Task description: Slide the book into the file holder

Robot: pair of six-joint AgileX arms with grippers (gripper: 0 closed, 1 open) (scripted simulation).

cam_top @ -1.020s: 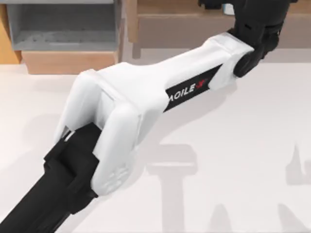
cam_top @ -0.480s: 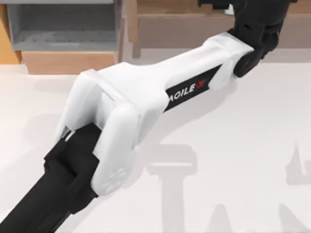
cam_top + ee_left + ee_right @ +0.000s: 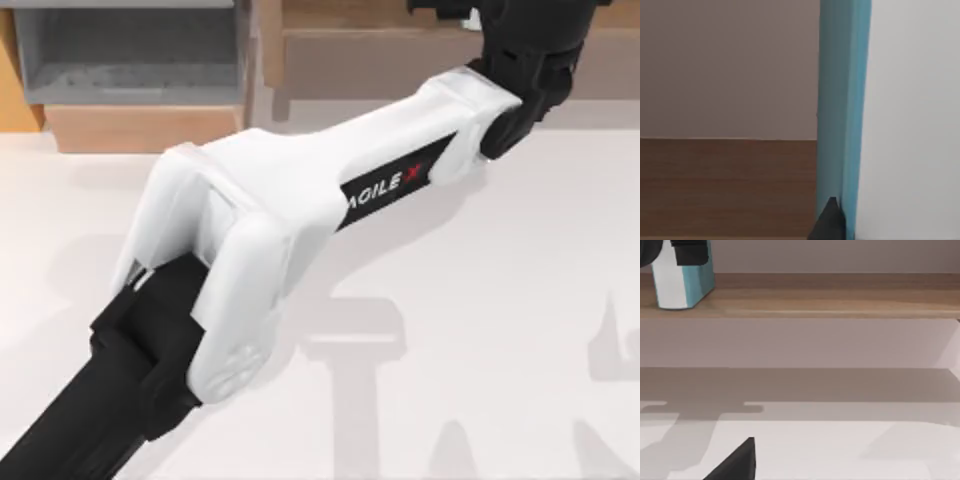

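Book [image 3: 842, 115] in teal-blue is held upright by the left gripper [image 3: 687, 252] — a dark fingertip [image 3: 829, 222] is pressed against its cover — above the long brown wooden shelf [image 3: 830, 295] at the table's far edge. Well to the left, the grey file holder [image 3: 130, 60] is seen with its light wooden front panel [image 3: 140, 128]. The right gripper is parked low over the white table [image 3: 500, 300] — whether its fingers are apart cannot be told.

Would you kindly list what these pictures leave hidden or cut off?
- Book: in the right wrist view its top is cut by the frame edge, beneath a dark gripper part.
- File holder: cut off by the top view's upper edge.
- Left gripper's finger state: unclear.
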